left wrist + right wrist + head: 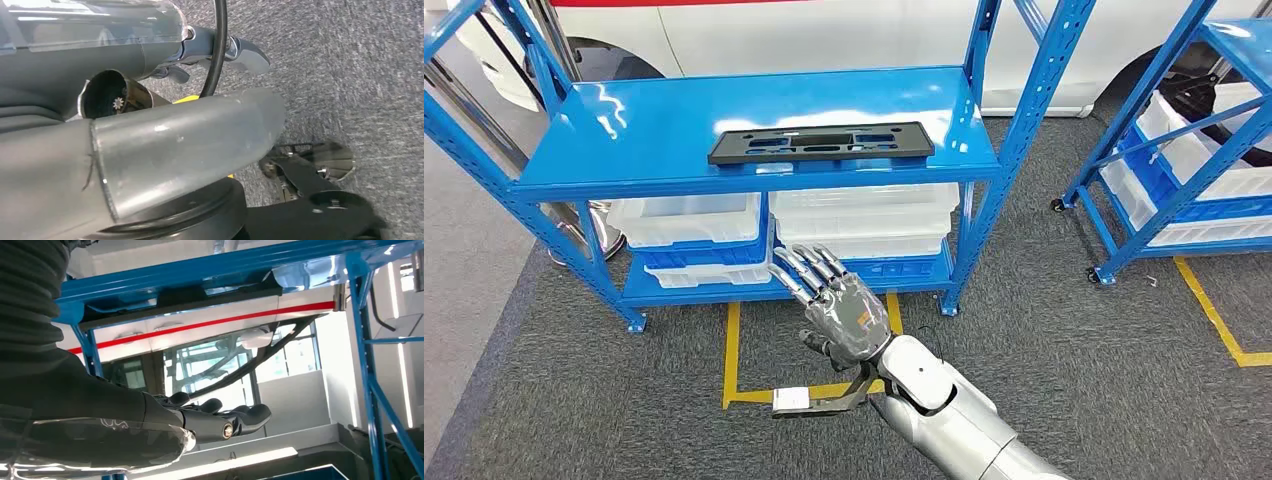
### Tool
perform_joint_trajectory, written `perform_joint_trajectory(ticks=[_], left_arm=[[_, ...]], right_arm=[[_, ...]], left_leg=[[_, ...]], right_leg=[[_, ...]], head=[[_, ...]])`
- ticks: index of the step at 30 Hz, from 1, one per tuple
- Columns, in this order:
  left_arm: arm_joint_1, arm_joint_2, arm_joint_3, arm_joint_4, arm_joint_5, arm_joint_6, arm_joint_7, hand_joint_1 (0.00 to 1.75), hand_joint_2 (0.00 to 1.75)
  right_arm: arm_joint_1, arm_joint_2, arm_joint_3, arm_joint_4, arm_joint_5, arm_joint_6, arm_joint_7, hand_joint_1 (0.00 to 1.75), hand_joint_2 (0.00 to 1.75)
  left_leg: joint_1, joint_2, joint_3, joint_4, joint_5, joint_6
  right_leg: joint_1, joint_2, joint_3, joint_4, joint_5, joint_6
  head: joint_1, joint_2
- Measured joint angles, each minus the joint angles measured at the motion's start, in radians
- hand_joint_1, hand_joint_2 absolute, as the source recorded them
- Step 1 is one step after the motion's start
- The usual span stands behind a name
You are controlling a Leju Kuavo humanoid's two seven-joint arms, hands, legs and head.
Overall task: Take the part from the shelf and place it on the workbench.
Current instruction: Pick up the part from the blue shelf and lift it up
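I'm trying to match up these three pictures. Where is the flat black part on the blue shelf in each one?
Head view: the black part lies flat on the blue shelf, above the right hand.
Right wrist view: its dark edge shows on the shelf, above the hand.
Left wrist view: not in it.
Shared landmark: the blue shelf.

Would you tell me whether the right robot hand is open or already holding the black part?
Open: the right robot hand is empty, fingers extended, below the shelf where the black part lies flat.
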Motion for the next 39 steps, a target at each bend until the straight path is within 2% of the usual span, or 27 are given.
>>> perform_joint_trajectory(ticks=[3,4,6,7,8,10,12,14,17,18,19,20,21,22,23,25,27,29,31,32,33,34,35,36,37,38,39], left_arm=[[0.002,0.000,0.000,0.000,0.000,0.001,0.000,0.00,0.00],[0.003,0.000,0.000,0.000,-0.001,0.001,0.000,0.00,0.00],[0.003,0.000,0.000,0.000,-0.002,0.002,0.000,0.00,0.00],[0.002,0.000,0.000,0.000,-0.002,0.002,0.000,0.00,0.00],[0.001,-0.001,0.000,0.001,-0.003,0.003,0.000,0.00,0.00],[0.001,-0.001,0.000,0.001,-0.004,0.004,0.000,0.00,0.00],[0.001,0.000,0.001,0.001,-0.005,0.005,0.000,0.00,0.00],[0.000,0.000,0.001,0.001,-0.007,0.006,-0.001,0.00,0.00],[0.000,0.000,0.001,0.002,-0.010,0.009,-0.002,0.00,0.00],[0.001,0.000,0.001,0.002,-0.010,0.010,-0.002,0.00,0.00],[0.002,0.000,0.001,0.002,-0.010,0.010,-0.002,0.00,0.00],[0.002,0.000,0.001,0.002,-0.010,0.010,-0.003,0.00,0.00],[0.003,-0.001,0.001,0.002,-0.010,0.010,-0.003,0.00,0.00],[0.004,-0.002,0.001,0.002,-0.010,0.010,-0.003,0.00,0.00],[0.004,-0.004,0.001,0.002,-0.010,0.010,-0.003,0.00,0.00],[0.002,-0.006,0.001,0.003,-0.010,0.010,-0.003,0.00,0.00],[0.000,-0.005,0.001,0.003,-0.010,0.010,-0.004,0.00,0.00],[0.000,-0.005,0.001,0.003,-0.011,0.010,-0.005,0.00,0.00],[0.000,-0.004,0.001,0.003,-0.013,0.010,-0.006,0.00,0.00],[0.001,-0.004,0.001,0.003,-0.013,0.010,-0.006,0.00,0.00],[0.003,-0.004,0.002,0.003,-0.013,0.010,-0.007,0.00,0.00],[0.005,-0.004,0.002,0.003,-0.014,0.011,-0.007,0.00,0.00],[0.008,-0.003,0.002,0.003,-0.014,0.011,-0.007,0.00,0.00],[0.009,-0.003,0.002,0.003,-0.014,0.012,-0.007,0.00,0.00],[0.010,-0.002,0.002,0.004,-0.015,0.012,-0.007,0.00,0.00],[0.010,-0.001,0.002,0.004,-0.015,0.012,-0.008,0.00,0.00],[0.009,-0.001,0.002,0.004,-0.016,0.012,-0.009,0.00,0.00]], right_arm=[[0.001,0.000,0.004,0.001,-0.005,0.002,0.001,0.00,1.75],[0.001,0.000,0.006,0.001,-0.009,0.003,0.001,0.00,1.31],[0.000,0.000,0.009,0.001,-0.016,0.003,0.001,0.00,0.44],[0.000,0.000,0.011,0.001,-0.020,0.003,0.000,0.00,0.44],[-0.001,0.000,0.012,0.001,-0.023,0.002,0.000,0.00,0.87],[-0.002,0.000,0.015,0.000,-0.026,0.001,0.000,0.00,1.75],[-0.003,0.000,0.017,0.000,-0.027,0.000,0.000,0.00,1.75],[-0.006,0.000,0.017,-0.001,-0.027,0.000,0.000,0.00,1.75],[-0.005,-0.002,0.019,-0.001,-0.028,0.000,0.000,0.00,1.75],[-0.002,-0.004,0.019,-0.001,-0.029,0.000,0.000,0.00,1.75],[-0.001,-0.005,0.020,-0.001,-0.029,0.001,0.000,0.00,1.75],[0.000,-0.007,0.020,-0.001,-0.030,0.001,0.000,0.00,1.75],[0.000,-0.008,0.021,-0.001,-0.031,0.001,0.001,0.00,1.75],[-0.001,-0.008,0.021,-0.001,-0.032,0.001,0.001,0.00,1.75],[-0.002,-0.009,0.021,-0.001,-0.033,0.001,0.001,0.00,1.75],[-0.002,-0.010,0.021,-0.002,-0.034,0.001,0.001,0.00,1.75],[-0.001,-0.010,0.022,-0.004,-0.034,0.001,0.001,0.00,0.87],[-0.002,-0.010,0.022,-0.006,-0.036,0.004,0.002,0.00,0.87],[-0.002,-0.011,0.022,-0.006,-0.040,0.010,0.003,0.00,1.75],[0.000,-0.011,0.022,-0.005,-0.041,0.012,0.006,0.00,1.75],[0.002,-0.011,0.022,-0.004,-0.042,0.013,0.009,0.00,1.75],[0.005,-0.011,0.023,-0.003,-0.041,0.013,0.013,0.00,1.75],[0.006,-0.011,0.023,-0.002,-0.041,0.013,0.017,0.00,1.75],[0.007,-0.011,0.023,-0.002,-0.040,0.013,0.020,0.00,1.75],[0.007,-0.011,0.023,-0.002,-0.039,0.013,0.023,0.00,1.75],[0.007,-0.011,0.023,-0.001,-0.039,0.015,0.027,0.00,1.75],[0.006,-0.011,0.022,0.000,-0.040,0.019,0.030,0.00,1.75]], left_leg=[[0.004,0.000,-0.041,0.065,-0.002,-0.006],[0.007,0.000,-0.035,0.044,0.022,-0.009],[0.012,0.001,0.023,-0.086,0.096,-0.012],[0.012,0.000,0.052,-0.148,0.120,-0.011],[0.011,-0.002,0.072,-0.188,0.131,-0.007],[0.006,-0.005,0.079,-0.203,0.128,0.006],[0.007,-0.006,0.081,-0.207,0.128,0.022],[0.009,-0.005,0.087,-0.212,0.127,0.037],[0.005,-0.005,0.089,-0.213,0.122,0.048],[0.003,-0.005,0.091,-0.213,0.119,0.050],[0.000,-0.005,0.094,-0.213,0.117,0.051],[-0.003,-0.006,0.099,-0.213,0.114,0.051],[-0.005,-0.007,0.105,-0.213,0.110,0.051],[-0.008,-0.007,0.110,-0.213,0.106,0.049],[-0.009,-0.007,0.113,-0.213,0.103,0.046],[-0.007,-0.005,0.114,-0.215,0.098,0.035],[-0.006,-0.003,0.123,-0.220,0.093,0.024],[-0.008,-0.002,0.116,-0.186,0.071,0.014],[-0.003,-0.003,0.059,-0.076,0.027,0.006],[-0.001,-0.002,0.019,-0.012,0.009,0.001],[0.001,-0.002,-0.014,0.031,0.006,-0.003],[0.003,-0.002,-0.031,0.037,0.024,-0.006],[0.004,-0.002,-0.028,0.007,0.061,-0.007],[0.006,-0.001,-0.009,-0.057,0.110,-0.007],[0.006,-0.001,0.016,-0.119,0.146,-0.006],[0.005,-0.001,0.040,-0.173,0.165,-0.002],[0.003,-0.002,0.056,-0.205,0.168,0.004]], right_leg=[[-0.001,0.001,0.000,0.003,-0.004,0.001],[-0.003,0.002,0.002,0.006,-0.008,0.003],[-0.006,0.004,0.009,0.012,-0.017,0.012],[-0.005,0.005,0.010,0.017,-0.023,0.018],[-0.004,0.006,0.010,0.020,-0.026,0.024],[0.000,0.006,0.010,0.020,-0.029,0.036],[-0.002,0.006,0.012,0.021,-0.033,0.047],[-0.005,0.005,-0.010,0.072,-0.063,0.056],[-0.005,0.004,-0.116,0.261,-0.137,0.060],[-0.004,0.004,-0.142,0.300,-0.140,0.059],[-0.004,0.004,-0.148,0.297,-0.121,0.056],[-0.002,0.004,-0.133,0.253,-0.084,0.050],[0.002,0.004,-0.103,0.182,-0.040,0.040],[0.007,0.002,-0.071,0.112,-0.010,0.028],[0.012,0.001,-0.047,0.059,0.007,0.019],[0.020,-0.001,-0.031,0.021,0.004,0.007],[0.017,0.001,-0.019,0.006,0.004,0.003],[0.007,0.001,0.007,-0.013,0.004,-0.002],[0.003,-0.001,0.026,-0.021,-0.003,-0.006],[0.003,-0.001,0.031,-0.020,-0.009,-0.006],[0.003,-0.001,0.037,-0.019,-0.016,-0.006],[0.003,0.001,0.044,-0.017,-0.024,-0.004],[0.002,0.003,0.053,-0.015,-0.032,-0.002],[0.001,0.004,0.063,-0.013,-0.043,0.001],[0.002,0.005,0.071,-0.011,-0.053,0.006],[0.003,0.005,0.077,-0.009,-0.062,0.012],[0.004,0.005,0.080,-0.008,-0.069,0.018]], head=[[0.000,0.000],[0.000,0.000],[0.000,0.000],[0.000,0.000],[-0.001,0.000],[-0.001,0.000],[-0.001,0.000],[-0.001,0.000],[0.000,0.000],[0.000,0.000],[0.000,0.000],[0.000,0.000],[0.000,0.000],[-0.001,0.000],[-0.001,0.000],[-0.002,0.000],[-0.003,0.000],[-0.006,0.000],[-0.009,0.000],[-0.010,0.000],[-0.010,0.000],[-0.010,0.000],[-0.010,0.000],[-0.010,0.000],[-0.010,0.000],[-0.010,0.000],[-0.010,0.000]])
